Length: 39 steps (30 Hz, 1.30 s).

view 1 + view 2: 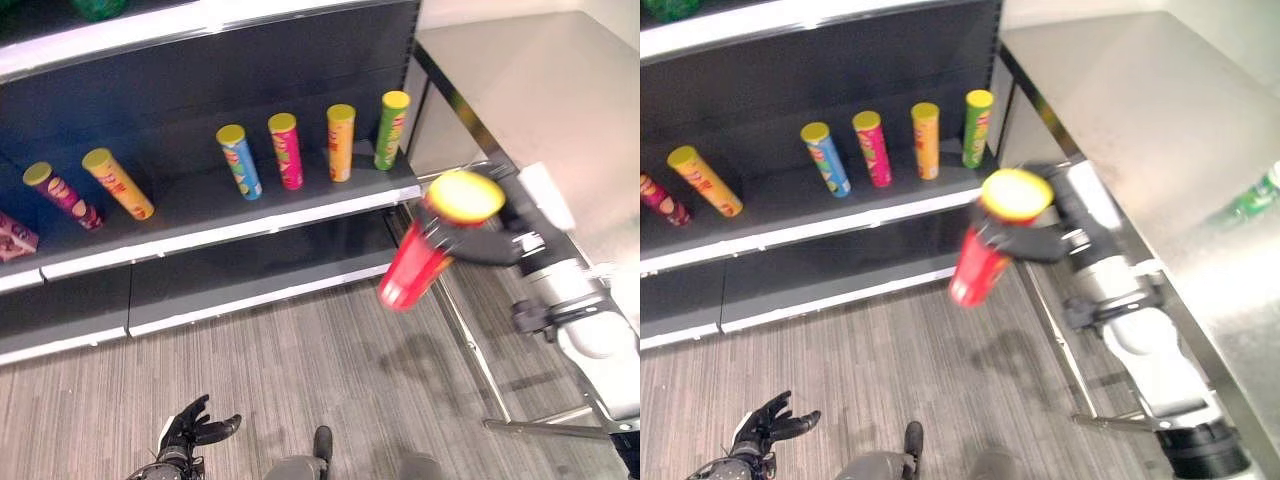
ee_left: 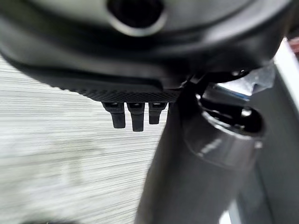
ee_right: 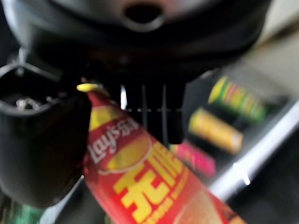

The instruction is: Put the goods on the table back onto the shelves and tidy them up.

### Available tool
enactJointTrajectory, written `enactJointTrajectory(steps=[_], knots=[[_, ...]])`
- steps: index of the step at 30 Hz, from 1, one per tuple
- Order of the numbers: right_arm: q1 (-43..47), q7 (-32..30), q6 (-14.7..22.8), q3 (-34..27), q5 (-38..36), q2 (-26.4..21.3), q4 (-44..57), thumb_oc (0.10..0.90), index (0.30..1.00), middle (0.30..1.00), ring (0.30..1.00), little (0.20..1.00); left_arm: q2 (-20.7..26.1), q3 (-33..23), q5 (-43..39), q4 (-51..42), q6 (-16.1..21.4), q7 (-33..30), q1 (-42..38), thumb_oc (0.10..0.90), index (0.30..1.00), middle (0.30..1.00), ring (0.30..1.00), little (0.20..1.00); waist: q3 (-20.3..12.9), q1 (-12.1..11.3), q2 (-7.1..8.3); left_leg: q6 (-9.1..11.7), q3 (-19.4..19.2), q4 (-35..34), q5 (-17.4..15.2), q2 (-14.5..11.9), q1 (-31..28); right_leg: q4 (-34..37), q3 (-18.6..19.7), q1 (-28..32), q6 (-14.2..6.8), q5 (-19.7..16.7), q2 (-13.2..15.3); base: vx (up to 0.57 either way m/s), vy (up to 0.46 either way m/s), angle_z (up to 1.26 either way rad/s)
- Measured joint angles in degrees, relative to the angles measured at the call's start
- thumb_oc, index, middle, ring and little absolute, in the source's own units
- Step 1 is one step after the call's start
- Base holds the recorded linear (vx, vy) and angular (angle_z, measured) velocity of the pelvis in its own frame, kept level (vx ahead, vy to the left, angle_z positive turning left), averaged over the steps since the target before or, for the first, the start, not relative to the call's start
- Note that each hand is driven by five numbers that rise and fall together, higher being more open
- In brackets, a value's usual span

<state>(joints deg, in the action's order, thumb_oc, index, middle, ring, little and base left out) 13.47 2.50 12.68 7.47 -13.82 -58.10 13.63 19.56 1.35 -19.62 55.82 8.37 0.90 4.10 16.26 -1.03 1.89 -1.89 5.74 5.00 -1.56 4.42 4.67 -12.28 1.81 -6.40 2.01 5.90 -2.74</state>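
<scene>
My right hand (image 1: 490, 235) is shut on a red chip can with a yellow lid (image 1: 420, 255), holding it tilted in the air in front of the shelf's right end; the red can (image 3: 149, 182) shows close past that hand. On the dark shelf (image 1: 260, 215) stand several cans: green (image 1: 391, 128), orange (image 1: 340, 141), pink (image 1: 286, 150) and blue (image 1: 240, 161), with a yellow-orange can (image 1: 118, 183) and a dark red can (image 1: 62, 195) further left. My left hand (image 1: 190, 428) hangs low over the floor, fingers spread open.
A grey table (image 1: 560, 100) stands to the right of the shelf, with a green bottle (image 1: 1250, 200) standing on it. A pink packet (image 1: 15, 238) sits at the shelf's far left. A lower shelf (image 1: 230, 280) runs beneath. Striped floor (image 1: 300, 390) lies in front.
</scene>
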Motion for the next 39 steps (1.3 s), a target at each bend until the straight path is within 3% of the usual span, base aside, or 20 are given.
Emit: enactJointTrajectory(steps=[1,2,3,4,5,6,7,10,11,12,13,14,15,16,20,23,25,32,36,39], knots=[[0.6,-0.7,0.0,-0.7,-0.1,2.5,-1.9,0.4,0.3,0.3,0.3,0.3,-2.1,-0.1,-0.3,-0.1,-0.3,-0.6,1.2,0.8,0.9,0.9,0.9,0.9,-0.5,-0.6,-0.81,1.3,0.5,-2.5,0.8,-0.3,-2.0,-0.2,-1.4,-0.4,-1.8,0.6,-0.9,0.03,-0.037,0.83],[1.3,-1.2,0.1,-2.7,-0.5,0.4,-1.8,0.4,0.3,0.3,0.3,0.3,-5.2,1.0,-0.6,-4.5,-0.9,0.6,5.5,0.8,0.9,0.9,0.9,0.9,-0.6,-2.2,-0.21,3.4,2.1,-3.0,3.1,1.0,-2.0,7.2,-1.9,2.2,-1.3,-0.2,-1.6,0.07,0.032,0.87],[1.6,-1.1,0.1,-4.3,-0.5,-1.4,-2.3,0.4,0.3,0.3,0.3,0.3,-7.0,1.2,-0.7,-4.6,-1.3,0.9,6.2,0.8,0.9,0.9,0.9,0.9,-0.6,-3.4,0.06,3.3,3.0,-3.0,3.1,3.2,-3.0,10.1,-2.2,4.3,-0.7,-2.1,-0.6,0.1,0.221,1.39],[1.6,-1.5,0.5,-6.5,-0.5,0.3,-3.7,0.4,0.3,0.3,0.3,0.3,-6.8,2.4,-1.1,-4.0,-1.1,1.0,5.7,0.8,0.9,0.9,0.9,0.9,0.3,-3.9,1.52,4.4,3.5,3.1,2.4,6.5,-1.2,15.1,-4.7,9.7,1.8,-6.4,3.4,0.09,0.308,1.21],[1.5,-1.6,0.5,-6.9,-0.5,0.8,-3.7,0.4,0.3,0.3,0.3,0.3,-6.2,2.5,-1.0,-4.0,-1.0,1.0,5.3,0.8,0.9,0.9,0.9,0.9,0.5,-3.9,1.78,5.1,3.0,6.2,1.8,7.0,0.1,16.0,-5.6,10.6,1.6,-6.6,4.2,0.07,0.24,1.2],[2.0,-0.9,0.4,-7.3,0.0,2.3,-3.7,0.4,0.3,0.3,0.3,0.3,-3.4,2.3,-0.6,-3.6,-0.8,0.9,3.3,0.8,0.9,0.9,0.9,0.9,1.3,-5.5,3.3,4.6,-1.0,4.9,-0.4,-1.3,3.9,17.5,-6.0,11.6,1.5,-6.8,6.1,0.14,0.271,0.55],[2.3,-0.7,0.4,-7.3,0.0,3.3,-3.8,0.4,0.3,0.3,0.3,0.3,-2.8,1.2,-0.6,-2.4,-0.8,0.6,2.6,0.8,0.9,0.9,0.9,0.9,1.4,-5.3,3.29,7.9,-0.3,-1.7,1.9,-8.5,4.0,17.5,-5.8,11.7,1.3,-6.6,6.3,0.18,0.286,0.41],[-1.8,-1.7,-0.5,-12.2,1.7,5.4,-6.3,0.4,0.3,0.3,0.3,0.3,-0.3,2.0,-0.4,-1.6,-0.4,0.4,-0.3,0.8,0.9,0.9,0.9,0.9,1.9,-3.1,3.07,12.0,-3.5,-10.6,4.5,-20.1,8.4,17.5,-0.3,14.2,-4.7,-3.5,12.0,0.34,0.556,-0.07],[-6.0,-1.6,-1.0,-15.2,2.7,8.2,-5.5,0.4,0.3,0.3,0.3,0.3,-2.9,2.7,1.8,-1.6,-0.7,1.0,0.1,0.8,0.9,0.9,0.9,0.9,0.1,-1.5,-1.07,11.9,-5.4,-10.4,10.3,-17.3,5.0,17.4,-3.2,19.0,-7.8,-3.9,17.2,0.43,0.824,-0.34],[-8.8,-1.8,-1.5,-15.7,3.9,11.4,-1.7,0.4,0.3,0.3,0.3,0.3,-3.0,3.2,2.3,0.4,-0.7,1.0,-2.0,0.8,0.9,0.9,0.9,0.9,-0.2,0.4,0.27,8.6,-8.0,-10.0,12.7,-9.5,3.8,14.9,-6.5,18.3,-8.7,-10.8,24.0,0.4,0.92,-0.21],[-10.0,-1.5,-2.1,-15.9,5.4,12.2,1.6,0.4,0.3,0.3,0.3,0.3,-2.0,4.7,3.5,0.3,-0.7,1.1,-3.3,0.8,0.9,0.9,0.9,0.9,-0.5,1.7,-0.78,3.3,-8.6,-10.1,11.0,-4.7,1.9,9.5,-6.1,15.5,-10.6,-20.1,28.4,0.28,0.82,-0.04],[-10.7,-1.5,-2.2,-15.8,6.7,13.8,4.3,0.4,0.3,0.3,0.3,0.3,0.1,5.5,4.3,-0.4,-0.7,1.1,-3.4,0.8,0.9,0.9,0.9,0.9,-0.6,1.3,-0.74,-0.7,-9.8,-10.2,9.8,-1.8,-0.6,3.3,-6.0,12.3,-12.1,-24.3,31.7,0.1,0.475,-0.16],[-10.6,-1.7,-2.0,-15.4,7.3,15.1,5.5,0.4,0.3,0.3,0.3,0.3,1.2,5.2,4.5,-0.8,-0.7,0.9,-3.3,0.8,0.9,0.9,0.9,0.9,-0.7,0.5,-0.68,-1.9,-11.4,-10.1,9.6,-0.5,-1.9,-1.1,-5.6,9.4,-14.5,-21.3,32.5,0.03,0.322,-0.38],[-8.2,-2.1,-1.5,-11.7,8.1,13.3,5.1,0.4,0.3,0.3,0.3,0.3,1.1,2.8,4.6,-1.2,-0.1,0.1,-2.6,0.8,0.9,0.9,0.9,0.9,-2.2,0.3,-1.84,-2.6,-12.3,-10.2,8.9,0.9,-2.4,-3.4,-6.4,5.2,-15.1,-13.5,30.1,0.01,0.155,-0.29],[-7.5,-1.4,-2.0,-9.4,11.4,8.8,1.0,0.4,0.3,0.3,0.3,0.3,2.7,2.4,5.2,-4.4,0.0,-0.3,-0.8,0.8,0.9,0.9,0.9,0.9,-2.9,-0.7,-2.82,-4.2,-12.5,-10.1,7.7,0.9,-2.6,1.0,-8.5,-0.3,-14.6,-7.8,20.2,0.01,0.048,-0.04],[-7.1,-1.4,-2.1,-9.5,11.4,8.8,-0.1,0.4,0.3,0.3,0.3,0.3,1.6,3.1,5.6,-4.2,-0.1,0.3,1.4,0.8,0.9,0.9,0.9,0.9,-3.1,0.6,-2.46,-4.2,-12.5,-10.1,7.6,1.3,-2.8,11.5,-9.0,-1.6,-13.0,-9.2,16.2,0.03,-0.065,0.03],[-7.9,-1.4,-2.1,-9.6,11.4,8.7,-0.5,0.4,0.3,0.3,0.3,0.3,0.8,3.1,6.3,-4.7,-0.1,0.7,2.7,0.8,0.9,0.9,0.9,0.9,-3.6,1.7,-1.68,-4.8,-12.6,-10.1,5.4,2.1,-3.6,13.3,-5.4,-1.8,-12.6,-12.2,14.6,0.08,-0.114,0.26],[-9.9,-0.8,-2.1,-9.7,11.4,8.7,0.3,0.4,0.3,0.3,0.3,0.3,-0.2,3.2,6.5,-6.2,-0.1,1.2,6.8,0.8,0.9,0.9,0.9,0.9,-4.9,1.1,0.25,-4.7,-13.0,-10.1,5.7,2.1,-3.7,18.1,-4.9,7.3,-12.6,-13.6,16.4,0.06,-0.1,-0.06],[-9.7,-0.5,-2.1,-9.7,11.7,9.3,0.1,0.4,0.3,0.3,0.3,0.3,-0.2,4.3,6.7,-7.5,-0.1,1.2,6.4,0.8,0.9,0.9,0.9,0.9,-4.9,1.2,0.44,-3.2,-12.9,-10.2,6.7,1.5,-3.5,18.1,-5.2,9.8,-15.0,-12.1,16.6,0.04,-0.055,0.01],[-9.7,-0.7,-2.1,-9.6,13.6,10.2,0.1,0.4,0.3,0.3,0.3,0.3,-0.5,4.7,6.7,-8.0,-0.1,1.5,6.4,0.8,0.9,0.9,0.9,0.9,-4.9,1.2,0.34,-1.3,-12.9,-10.3,7.0,0.3,-3.3,18.0,-6.2,9.8,-11.9,-8.9,15.4,0.04,-0.03,-0.05]])
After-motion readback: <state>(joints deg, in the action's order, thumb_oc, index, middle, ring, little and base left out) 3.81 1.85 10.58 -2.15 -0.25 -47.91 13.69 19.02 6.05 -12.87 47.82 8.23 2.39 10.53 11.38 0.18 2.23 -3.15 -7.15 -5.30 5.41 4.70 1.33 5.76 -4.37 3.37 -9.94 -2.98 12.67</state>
